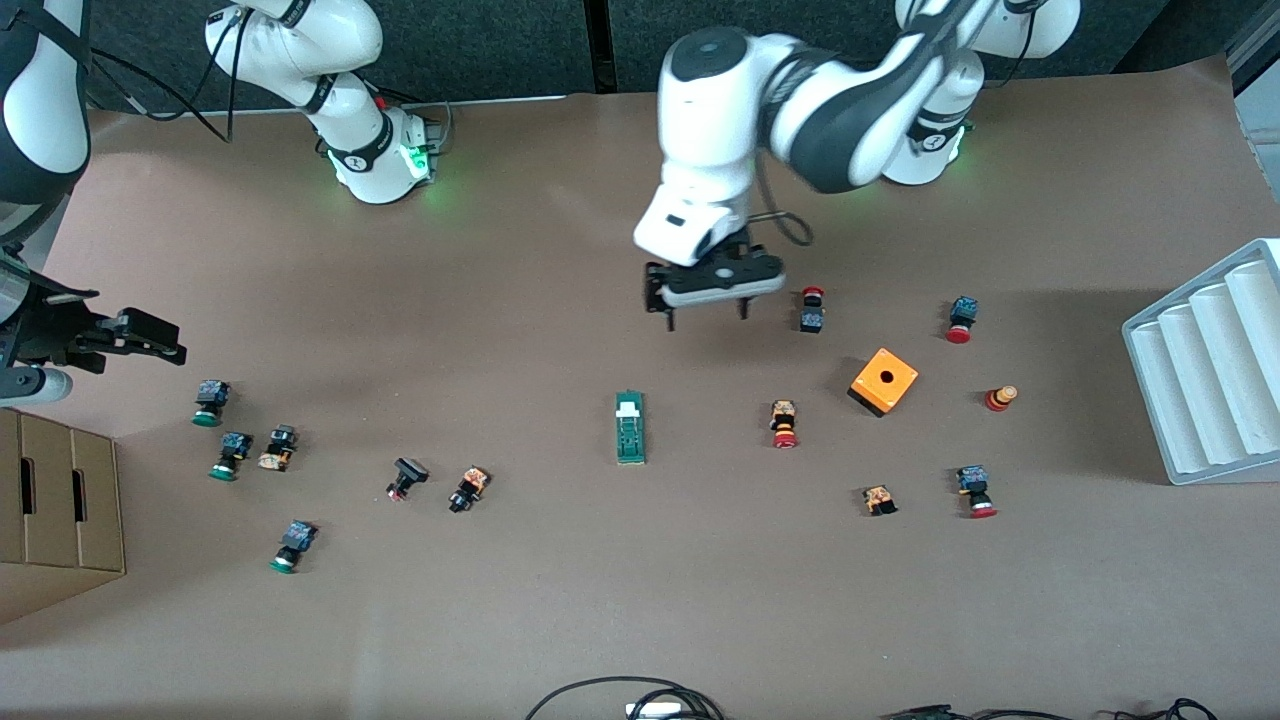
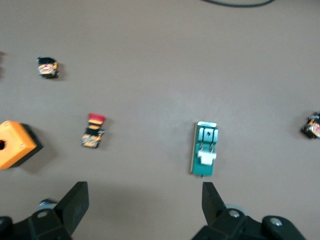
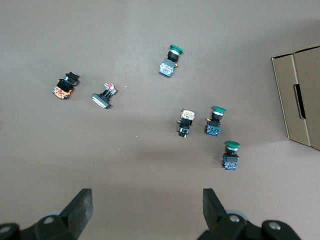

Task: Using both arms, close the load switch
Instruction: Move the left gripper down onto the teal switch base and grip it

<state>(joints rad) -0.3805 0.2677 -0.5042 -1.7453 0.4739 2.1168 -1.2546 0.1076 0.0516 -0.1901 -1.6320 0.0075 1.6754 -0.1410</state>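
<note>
On the brown table (image 1: 560,600) we work as two white arms, and we go from the biggest things down. At the left arm's end stands a grey ribbed rack (image 1: 1205,385); at the right arm's end sits a cardboard box (image 1: 60,500). Our left arm (image 1: 800,110) reaches out from its base toward the middle of the table, and the left gripper (image 1: 708,312) hangs in the air with its jaws spread wide and nothing between them, over bare table just short of the load switch. Our right gripper (image 1: 150,335) waits over the right arm's end of the table, fingers likewise parted and empty, above a cluster of green-capped buttons (image 3: 216,121). An orange box with a hole (image 1: 884,381) lies toward the left arm's end, with red-capped buttons (image 1: 784,424) scattered around it. The load switch (image 1: 629,427) lies flat near the table's middle, apart from everything else, its white end piece (image 2: 206,158) pointing toward the robots' bases.
</note>
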